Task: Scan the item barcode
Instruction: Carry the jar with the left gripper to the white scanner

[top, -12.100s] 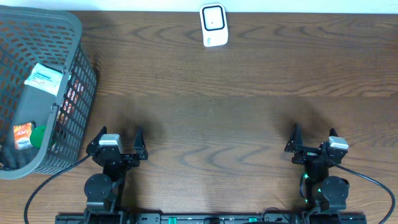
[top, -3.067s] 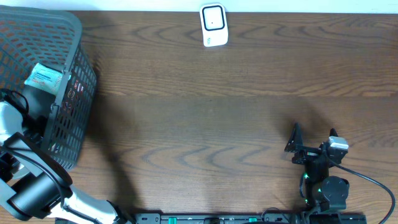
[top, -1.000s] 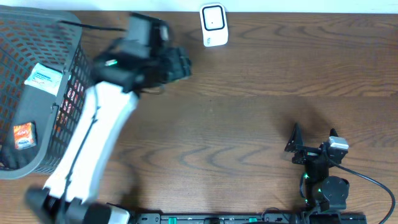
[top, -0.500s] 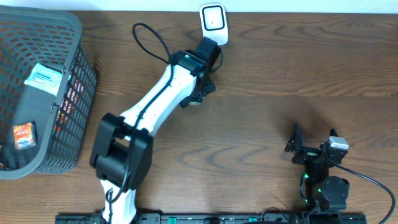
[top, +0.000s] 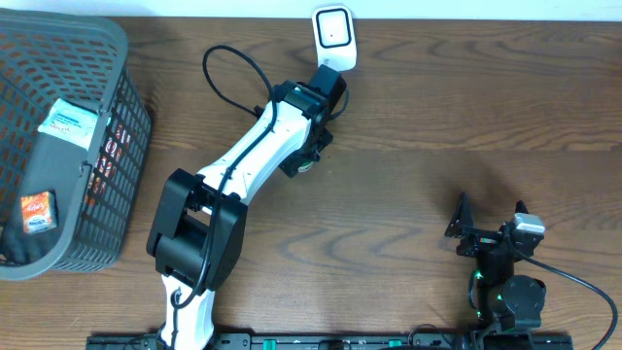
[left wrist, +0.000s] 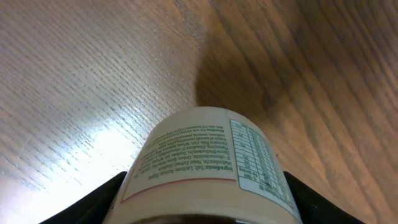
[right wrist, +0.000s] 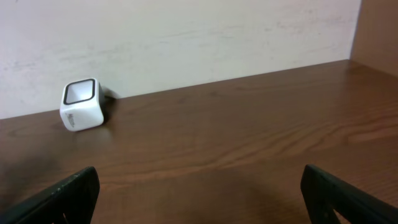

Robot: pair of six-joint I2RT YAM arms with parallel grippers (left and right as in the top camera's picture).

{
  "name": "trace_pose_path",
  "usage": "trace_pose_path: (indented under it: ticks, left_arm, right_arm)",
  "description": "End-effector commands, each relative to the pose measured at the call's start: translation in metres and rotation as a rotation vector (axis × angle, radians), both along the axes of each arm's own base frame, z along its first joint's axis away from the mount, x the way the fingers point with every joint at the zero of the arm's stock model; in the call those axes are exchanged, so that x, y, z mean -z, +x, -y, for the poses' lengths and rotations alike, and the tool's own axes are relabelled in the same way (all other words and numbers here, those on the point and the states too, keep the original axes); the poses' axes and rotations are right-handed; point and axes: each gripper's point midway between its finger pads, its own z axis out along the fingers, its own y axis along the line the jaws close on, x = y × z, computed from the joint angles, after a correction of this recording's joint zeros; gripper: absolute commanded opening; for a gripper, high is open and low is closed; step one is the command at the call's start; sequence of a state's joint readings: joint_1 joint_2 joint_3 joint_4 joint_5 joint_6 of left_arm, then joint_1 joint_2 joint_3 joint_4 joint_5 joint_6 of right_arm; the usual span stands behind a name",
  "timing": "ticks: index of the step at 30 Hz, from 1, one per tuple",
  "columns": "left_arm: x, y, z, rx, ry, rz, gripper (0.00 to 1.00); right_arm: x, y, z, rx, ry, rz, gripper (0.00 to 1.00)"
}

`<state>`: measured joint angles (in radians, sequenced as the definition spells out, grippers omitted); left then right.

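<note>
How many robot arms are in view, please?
2: the left arm reaches toward the scanner, hand gripping a labelled container; the right arm sits folded, front right.

The counter (top: 418,117) is dark brown wood with wavy, lighter grain. At the upper left of the overhead frame the basket (top: 87,29) is a grey open lattice. Inside it one packet (top: 68,122) is white with teal and a pouch (top: 36,211) is orange. The scanner (top: 332,39) at top centre is white with a pale, black-edged window. The left arm (top: 248,156) is white with black joints. The container (left wrist: 208,155) has a cream label with green print and a red line. The right tool (top: 491,209) is black.
</note>
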<state>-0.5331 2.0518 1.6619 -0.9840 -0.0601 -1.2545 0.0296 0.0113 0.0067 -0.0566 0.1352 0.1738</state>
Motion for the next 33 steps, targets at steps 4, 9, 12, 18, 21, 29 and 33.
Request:
trace_pose_path:
  ticks: [4,9,12,18,21,29,33]
  left_arm:
    - [0.003,-0.002,-0.008,-0.075,0.026,0.0,0.69]
    - [0.021,-0.016,-0.007,-0.164,0.02,-0.084,0.69]
    - [0.034,-0.023,-0.002,-0.228,-0.003,-0.137,0.69]
    - [0.043,-0.021,0.002,-0.231,-0.013,-0.145,0.69]
    - [0.043,-0.018,0.004,-0.234,-0.024,-0.135,0.7]
    - [0.045,-0.016,0.019,-0.265,-0.1,-0.141,0.77]
    - [0.04,-0.011,0.02,-0.238,-0.112,-0.122,0.87]
  right_arm:
    - [0.0,-0.001,0.004,0.018,-0.011,-0.002,0.99]
    - [0.0,-0.001,0.004,0.018,-0.011,-0.002,0.99]
    - [0.0,-0.001,0.004,0.018,-0.011,-0.002,0.99]
    - [0.0,-0.001,0.004,0.018,-0.011,-0.002,0.99]
    - [0.0,-0.001,0.004,0.018,-0.011,-0.002,0.99]
    - [0.0,-0.001,0.004,0.018,-0.011,-0.002,0.99]
    - [0.0,-0.001,0.004,0.018,-0.011,-0.002,0.99]
